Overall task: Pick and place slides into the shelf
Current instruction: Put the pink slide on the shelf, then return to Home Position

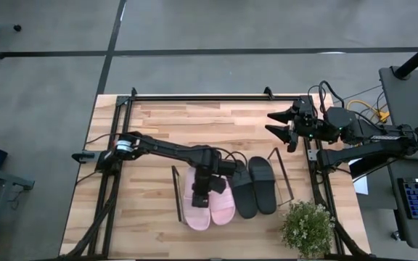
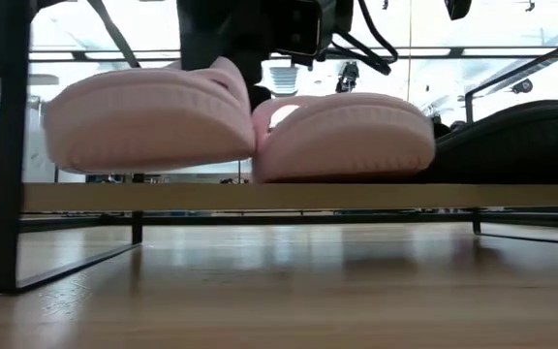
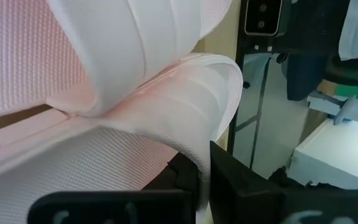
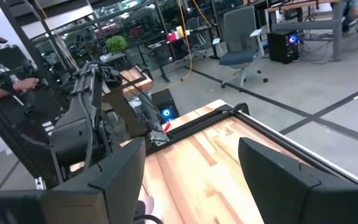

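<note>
The left gripper [image 1: 201, 190] is sitting low in the centre of the high view, directly over the left pale pink slide [image 1: 197, 206], and its jaws are shut on that slide's wide strap [image 3: 166, 81], which is filling most of the left wrist view. The second pale pink slide [image 1: 223, 204] is lying just beside it on the right, the two touching along their inner edges in the low view. Right of them the two matte black slides [image 1: 255, 187] are resting side by side, so all four are in a row, three sitting on the shelf [image 1: 175, 194] and the left pink one held just above it, between its thin black wire end frames, in the lower middle of the wooden tabletop [image 1: 158, 130]. The right gripper [image 1: 285, 125] is hovering at the upper right of the high view, well apart from the shelf, with its jaws spread apart and holding nothing. A small potted plant [image 1: 307, 226] is standing at the lower right corner of the tabletop.
</note>
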